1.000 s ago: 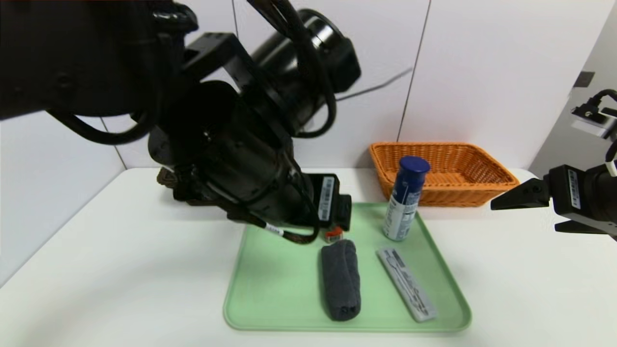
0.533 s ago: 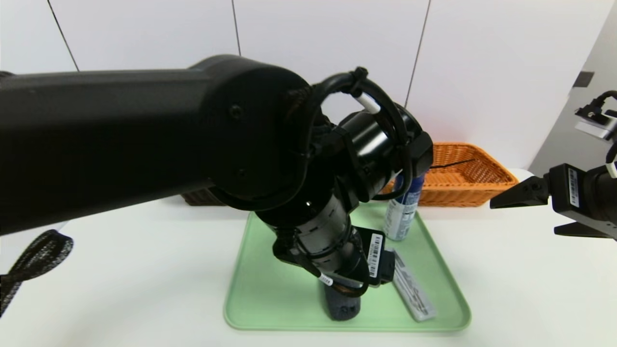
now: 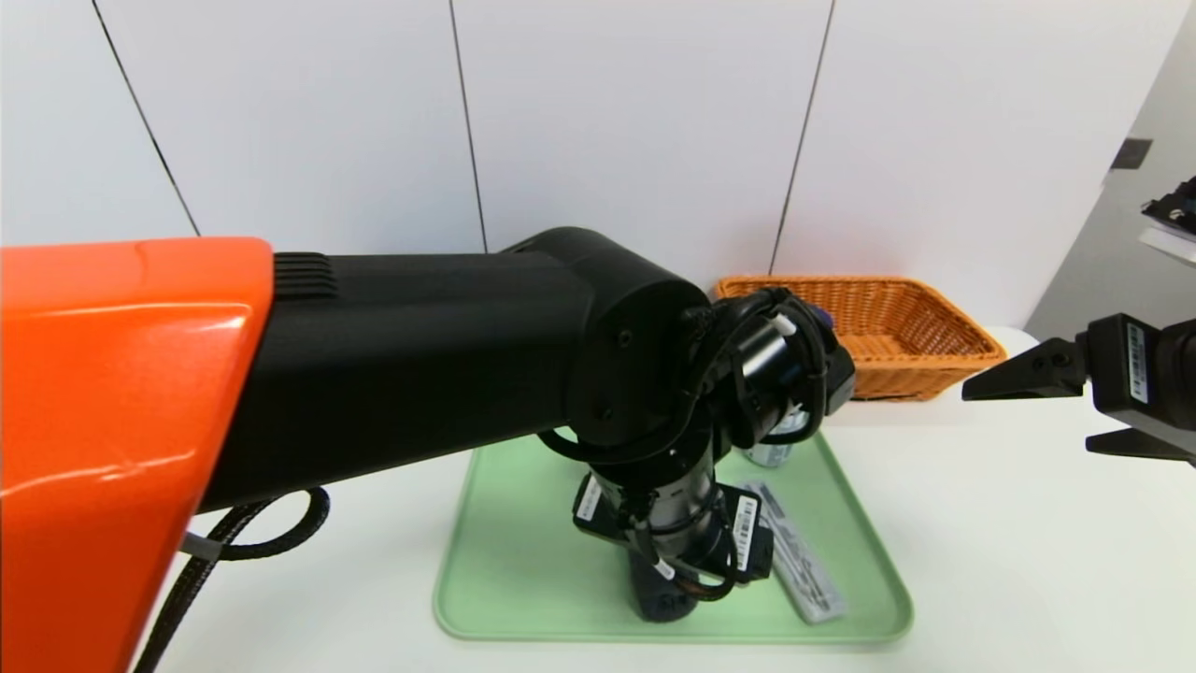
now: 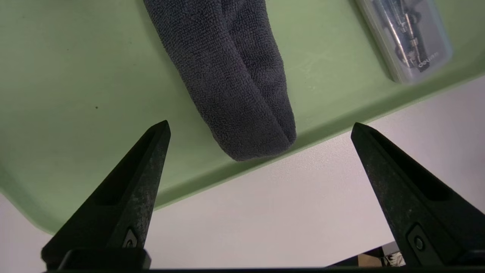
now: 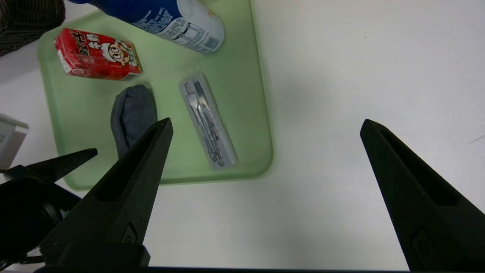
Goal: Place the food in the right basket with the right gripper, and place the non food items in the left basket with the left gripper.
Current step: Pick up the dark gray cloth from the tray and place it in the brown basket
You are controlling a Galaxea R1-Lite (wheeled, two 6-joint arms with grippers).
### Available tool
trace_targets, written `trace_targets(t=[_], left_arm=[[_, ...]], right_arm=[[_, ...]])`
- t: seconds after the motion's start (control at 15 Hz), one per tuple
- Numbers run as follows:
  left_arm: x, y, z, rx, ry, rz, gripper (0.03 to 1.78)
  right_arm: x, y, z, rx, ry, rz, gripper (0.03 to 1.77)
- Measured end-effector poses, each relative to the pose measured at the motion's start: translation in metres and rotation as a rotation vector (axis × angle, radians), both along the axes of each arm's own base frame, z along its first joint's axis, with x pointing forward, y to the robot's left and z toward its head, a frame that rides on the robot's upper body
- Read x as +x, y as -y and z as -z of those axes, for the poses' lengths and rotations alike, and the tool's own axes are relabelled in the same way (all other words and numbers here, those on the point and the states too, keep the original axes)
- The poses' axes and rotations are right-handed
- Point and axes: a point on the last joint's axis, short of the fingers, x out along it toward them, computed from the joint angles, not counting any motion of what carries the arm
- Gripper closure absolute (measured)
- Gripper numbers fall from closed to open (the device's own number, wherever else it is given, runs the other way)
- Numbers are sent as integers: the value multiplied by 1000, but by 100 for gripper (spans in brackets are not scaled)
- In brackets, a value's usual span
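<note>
The left claw is wide open and has nothing in it. It hangs over the green tray, and the gray cloth lies on the tray between and ahead of its two tips, with one end nearest the claw. The cloth is rolled up, and it looks soft, light and fluffy. I think it will squish when it is pinched, and it should not slip much or break. The best place to grab looks like the fat middle of the roll, with one tip on each long side, so it does not flop open. If the claw takes only the very end, the rest may droop or unroll. So the claw should probably reach a bit farther along the roll and go down low before it squeezes. The clear case of tools is beside the cloth, off to one side of the claw. It looks hard, flat and smooth, so it may slide; a hold across its narrow middle would be good later. The cloth is not food, so it should go in the left basket. The right claw waits off the side of the tray, wide open too, holding nothing, near the orange basket.
</note>
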Motion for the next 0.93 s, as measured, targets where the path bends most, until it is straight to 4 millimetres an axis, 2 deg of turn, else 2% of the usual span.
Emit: trace_targets(t=[0.2, 0.47, 0.93], left_arm=[[12, 9, 14, -9, 33, -50, 12], [24, 10, 30, 14, 10, -107, 12], [36, 10, 43, 26, 12, -132, 12]], right_arm=[[-8, 1, 0, 0, 8, -10, 9], [-15, 2, 3, -1, 4, -18, 9], [-18, 2, 5, -4, 3, -23, 9]])
